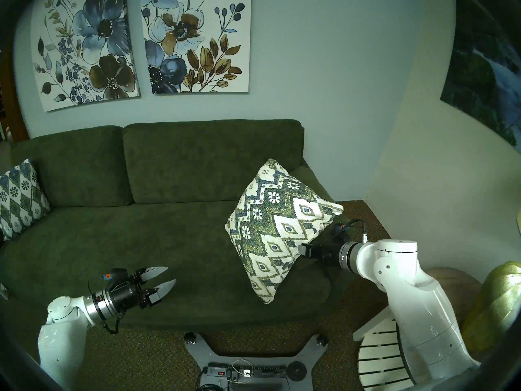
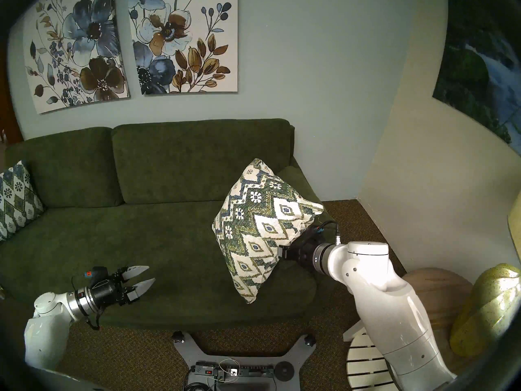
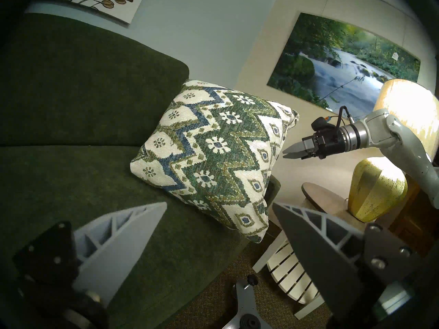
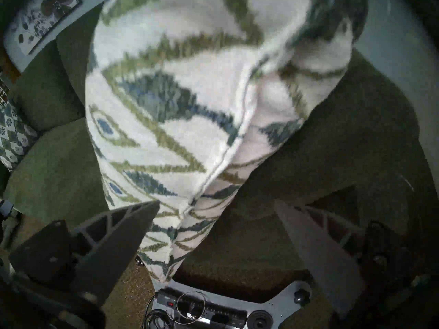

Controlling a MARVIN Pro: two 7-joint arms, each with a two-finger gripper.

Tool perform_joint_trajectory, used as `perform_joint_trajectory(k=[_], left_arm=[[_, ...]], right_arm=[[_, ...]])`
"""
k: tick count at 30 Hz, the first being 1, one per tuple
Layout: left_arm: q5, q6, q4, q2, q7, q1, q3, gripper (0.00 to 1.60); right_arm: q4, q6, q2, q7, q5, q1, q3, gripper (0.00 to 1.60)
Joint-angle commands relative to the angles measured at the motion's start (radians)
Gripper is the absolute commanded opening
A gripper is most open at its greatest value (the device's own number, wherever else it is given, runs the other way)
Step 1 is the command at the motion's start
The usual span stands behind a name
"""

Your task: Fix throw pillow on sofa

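Observation:
The throw pillow [image 1: 277, 229] [image 2: 259, 226] stands tilted on one corner at the right end of the dark green sofa [image 1: 141, 226], leaning toward the right armrest [image 1: 310, 178]. My right gripper [image 3: 285, 153] is open just off the pillow's right edge. In the right wrist view [image 4: 216, 201] its fingers are spread, with the pillow's seam [image 4: 228, 150] in front of them. In the head views its fingertips are hidden behind the pillow. My left gripper [image 1: 170, 274] [image 2: 151, 273] is open and empty above the front left of the seat, pointing toward the pillow [image 3: 213, 155].
A second, bluer patterned pillow [image 1: 19, 195] leans at the sofa's left end. A yellow lamp base [image 3: 377, 193] stands on a round wooden side table [image 3: 320, 198] right of the sofa, with a white slatted stool [image 1: 377, 351] in front. My base [image 1: 253, 362] is on the carpet.

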Motion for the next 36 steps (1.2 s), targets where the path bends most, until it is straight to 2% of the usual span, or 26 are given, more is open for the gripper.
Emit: perform_joint_trajectory(k=[1,7,9,12,20,24,36], left_arm=[[-0.002,0.000,-0.002,0.000,-0.001,-0.002,-0.001,1.60],[-0.002,0.000,-0.002,0.000,-0.001,-0.002,-0.001,1.60],[-0.002,0.000,-0.002,0.000,-0.001,-0.002,-0.001,1.60],[-0.002,0.000,-0.002,0.000,-0.001,-0.002,-0.001,1.60],[-0.001,0.000,-0.001,0.000,-0.001,-0.002,-0.001,1.60],[-0.001,0.000,-0.002,0.000,-0.001,-0.002,-0.001,1.60],[-0.002,0.000,-0.002,0.000,-0.001,-0.002,-0.001,1.60]], right_arm=[[-0.116,-0.001,0.034,-0.017,-0.017,-0.001,0.050,1.60],[-0.206,0.012,0.057,-0.053,-0.034,-0.053,0.107,1.60],[-0.270,0.017,0.061,-0.066,-0.040,-0.076,0.127,1.60],[-0.269,0.019,0.063,-0.073,-0.043,-0.078,0.141,1.60],[-0.382,0.053,0.068,-0.105,-0.053,-0.132,0.192,1.60],[-0.392,0.078,0.065,-0.123,-0.057,-0.175,0.212,1.60],[-0.392,0.078,0.053,-0.163,-0.064,-0.273,0.246,1.60]])
